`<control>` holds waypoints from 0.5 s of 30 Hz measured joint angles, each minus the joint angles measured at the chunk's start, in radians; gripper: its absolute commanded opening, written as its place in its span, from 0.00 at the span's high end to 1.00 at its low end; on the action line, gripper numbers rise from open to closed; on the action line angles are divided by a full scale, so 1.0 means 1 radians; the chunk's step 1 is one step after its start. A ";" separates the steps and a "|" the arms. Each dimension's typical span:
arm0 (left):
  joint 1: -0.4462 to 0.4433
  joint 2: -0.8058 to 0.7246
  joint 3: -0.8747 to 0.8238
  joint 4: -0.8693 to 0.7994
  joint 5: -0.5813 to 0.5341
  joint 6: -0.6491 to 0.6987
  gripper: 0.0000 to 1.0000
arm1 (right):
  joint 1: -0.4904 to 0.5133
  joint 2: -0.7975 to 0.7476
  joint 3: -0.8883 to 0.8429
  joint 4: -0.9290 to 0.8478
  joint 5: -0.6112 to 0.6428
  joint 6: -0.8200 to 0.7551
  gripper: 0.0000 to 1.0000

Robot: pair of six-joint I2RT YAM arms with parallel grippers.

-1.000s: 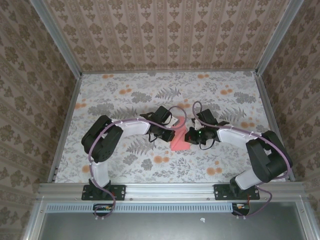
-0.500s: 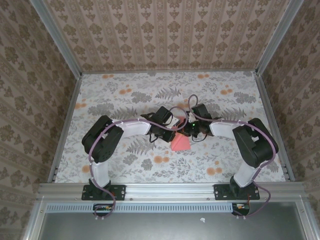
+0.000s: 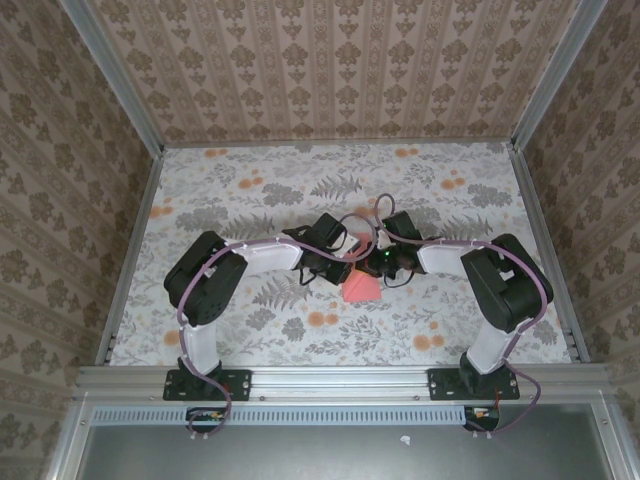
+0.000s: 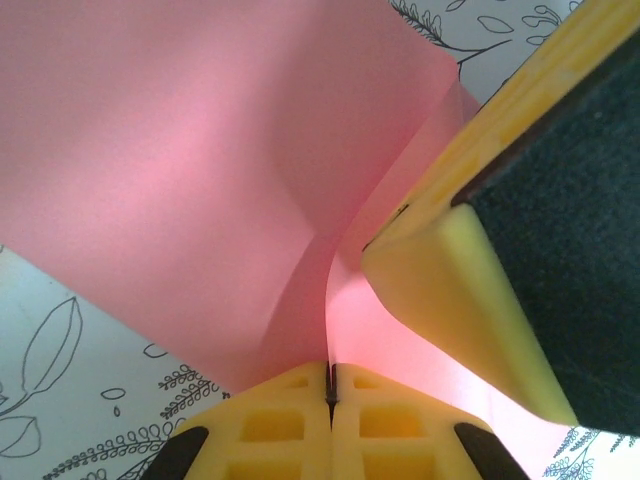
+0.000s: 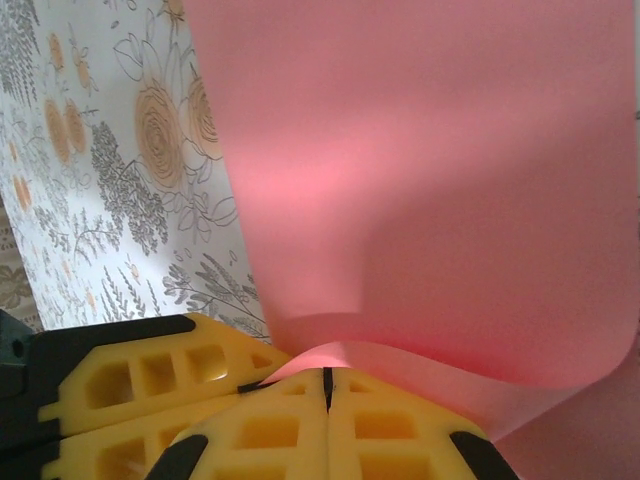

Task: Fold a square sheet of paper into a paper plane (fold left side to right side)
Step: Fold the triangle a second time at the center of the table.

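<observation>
Desk (image 3: pixel 250 190): big and flat, with a cloth of grey leaves and orange flowers. It fills the middle of the top view.
Left arm (image 3: pixel 215 285): black and white. It reaches from the lower left toward the middle of the frame.
Right arm (image 3: pixel 500 290): it reaches from the lower right toward the same spot.
Square sheet of paper (image 3: pixel 360 288): pink, in the middle of the desk, between the two arm tips. It is not flat. In the left wrist view the paper (image 4: pixel 200 150) fills the upper left and stands up in a soft bend. In the right wrist view the paper (image 5: pixel 420 150) fills the upper right and curls over near the bottom.
How the paper feels: I think it is very light and thin. It bends and flops easily and would keep any crease. A hard tug could tear or crumple it.
Where to hold it: best at an edge or a corner, with a soft pinch, so the middle stays smooth for the fold.
Left pincer (image 4: pixel 328 385): closed. A bit of the pink paper goes right into the crack between its yellow tips at the bottom of the frame.
Right pincer (image 5: pixel 325 385): closed too. The paper dips down to its yellow tips at the bottom middle, so it looks pinched there.
Tips together: the two pincers are very close. The right pincer's yellow finger (image 4: pixel 450 290) pushes on the paper at the right of the left wrist view.
</observation>
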 measured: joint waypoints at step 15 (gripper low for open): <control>-0.005 0.001 0.004 -0.005 -0.010 0.014 0.94 | 0.000 0.028 -0.002 -0.003 0.018 -0.019 0.99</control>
